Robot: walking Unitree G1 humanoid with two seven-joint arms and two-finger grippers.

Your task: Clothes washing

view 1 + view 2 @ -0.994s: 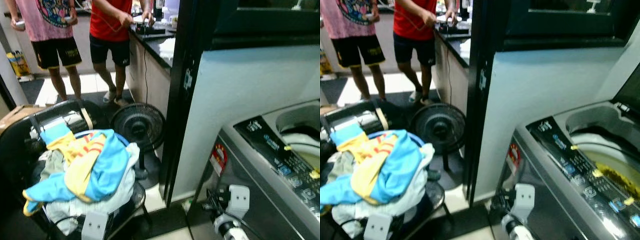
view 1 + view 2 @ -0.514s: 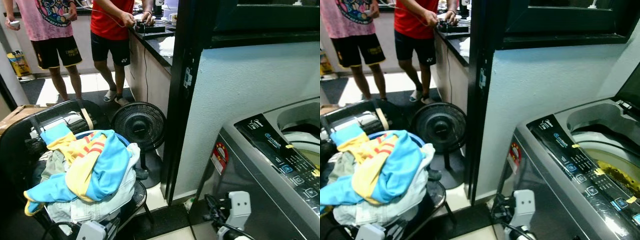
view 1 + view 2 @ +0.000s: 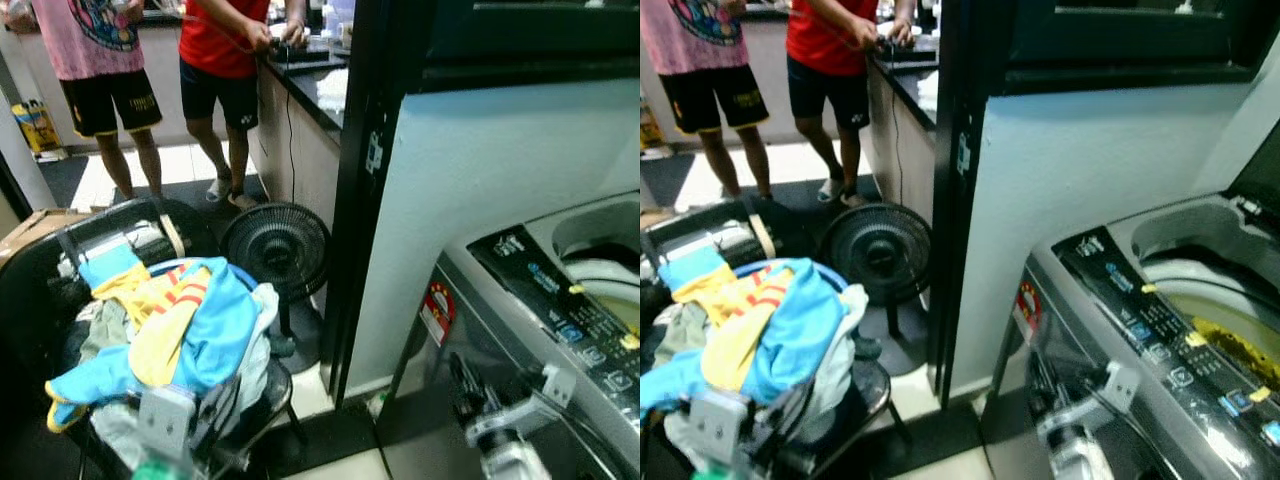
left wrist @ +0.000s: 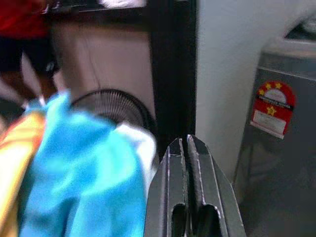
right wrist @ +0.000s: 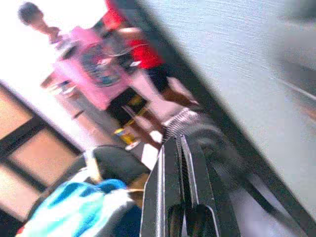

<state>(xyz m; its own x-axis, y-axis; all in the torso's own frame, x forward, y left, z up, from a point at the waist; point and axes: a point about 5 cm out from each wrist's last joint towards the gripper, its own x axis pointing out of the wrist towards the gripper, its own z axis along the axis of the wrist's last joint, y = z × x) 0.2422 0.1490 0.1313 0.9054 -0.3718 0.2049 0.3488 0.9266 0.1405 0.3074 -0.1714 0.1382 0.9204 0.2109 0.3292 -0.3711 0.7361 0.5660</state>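
While left claw (image 4: 187, 143) hovers pinched empty | clothes pile (image 3: 170, 330) just beside | right claw (image 5: 179, 143) pinched, by washer (image 3: 1140, 330)

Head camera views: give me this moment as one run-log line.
laundry pile: heaped on chair | washer: lid open | left gripper: shut, empty, near pile | right gripper: shut, empty | people: two, background

Heap of clothes (image 3: 175, 335): blue, yellow and pale garments piled loosely on a black chair (image 3: 30, 290), the blue piece draped uppermost. Washing machine (image 3: 560, 330): grey top-loader to the right, lid raised, drum opening exposed, control panel along its near edge.
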